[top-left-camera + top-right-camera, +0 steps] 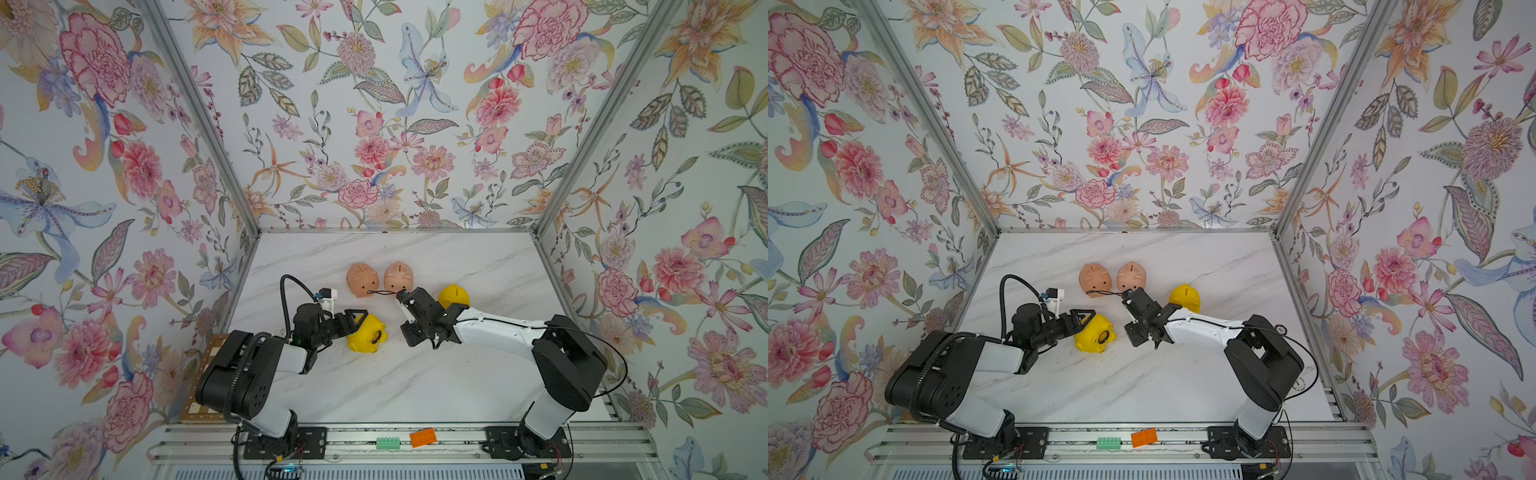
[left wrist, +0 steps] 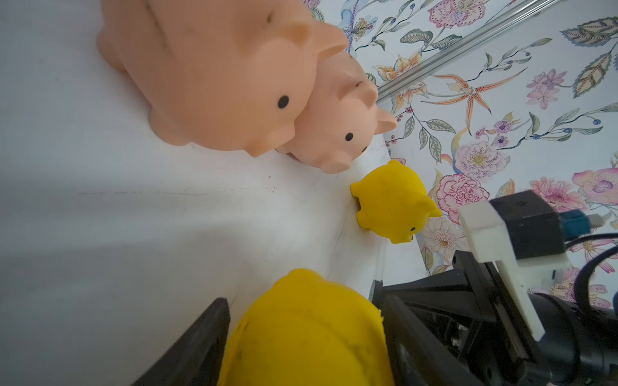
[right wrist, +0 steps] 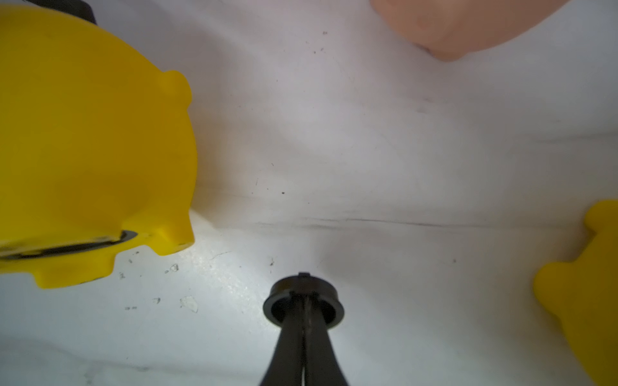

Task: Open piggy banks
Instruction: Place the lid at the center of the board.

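Left hand (image 1: 354, 322) clamps the near yellow piggy bank (image 1: 370, 337), which lies tipped on its side on the marble-look table (image 1: 415, 374), round belly opening toward the right arm. Right hand (image 3: 305, 312) is clenched on a small black ring-shaped plug (image 3: 301, 283), near that pig but apart from it. Behind, a pink piggy bank (image 1: 362, 280) stands beside its pink twin (image 1: 398, 276). The far yellow piggy bank (image 1: 454, 296) stands beside the right arm. All are smooth, rounded, matte plastic

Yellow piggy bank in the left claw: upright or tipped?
Tipped: the yellow piggy bank is on its side in the left claw, belly opening facing sideways.
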Available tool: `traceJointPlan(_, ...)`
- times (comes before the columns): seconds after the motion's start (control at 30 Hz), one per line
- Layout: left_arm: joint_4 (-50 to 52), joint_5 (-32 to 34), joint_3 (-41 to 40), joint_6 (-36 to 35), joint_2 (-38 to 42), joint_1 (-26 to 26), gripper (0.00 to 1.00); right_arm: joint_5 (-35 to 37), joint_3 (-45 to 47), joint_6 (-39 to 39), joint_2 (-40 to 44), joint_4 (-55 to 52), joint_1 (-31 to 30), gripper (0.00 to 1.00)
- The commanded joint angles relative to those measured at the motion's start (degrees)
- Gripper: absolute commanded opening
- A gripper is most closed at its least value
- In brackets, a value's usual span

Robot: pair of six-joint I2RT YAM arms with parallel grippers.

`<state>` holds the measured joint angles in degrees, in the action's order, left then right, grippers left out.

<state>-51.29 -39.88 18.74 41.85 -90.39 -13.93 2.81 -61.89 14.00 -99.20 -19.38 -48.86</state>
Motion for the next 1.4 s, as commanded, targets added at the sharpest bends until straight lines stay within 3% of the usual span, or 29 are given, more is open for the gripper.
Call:
traceJointPlan(0.0,15.3,2.5,-4.1,-4.2,-3.4,-1.1,0.74,-0.9,-2.5,2.1,-2.0,-5.8,0.5,0.00)
traceJointPlan(0.37,14.9,2.2,-4.1,-4.1,-3.7,-1.1,0.74,-4.1,-4.8,2.7,-5.9,-5.7,1.4,0.05)
traceJointPlan(0.67,14.8,2.2,-4.1,-4.0,-3.8,-1.0,0.75,-3.2,-4.8,2.6,-5.2,-4.6,1.3,0.18)
traceJointPlan(0.77,14.8,2.2,-4.1,-4.1,-3.8,-1.0,0.74,-3.9,-2.0,2.3,-0.6,-0.8,1.4,0.29)
traceJointPlan(0.87,14.8,2.2,-4.1,-4.0,-3.8,-1.0,0.74,-9.9,3.0,1.3,5.8,5.0,1.6,0.47)
traceJointPlan(1.07,14.6,2.4,-4.1,-3.9,-3.8,-1.0,0.74,-31.2,11.9,6.4,13.6,19.7,2.6,0.85)
traceJointPlan(1.17,14.4,2.4,-4.1,-3.6,-3.7,-1.0,0.74,-35.9,13.6,10.0,13.7,25.6,0.9,0.93)
traceJointPlan(1.37,14.1,2.6,-4.1,-3.3,-3.1,-1.0,0.75,-37.1,17.6,20.5,11.6,42.8,-2.4,0.94)
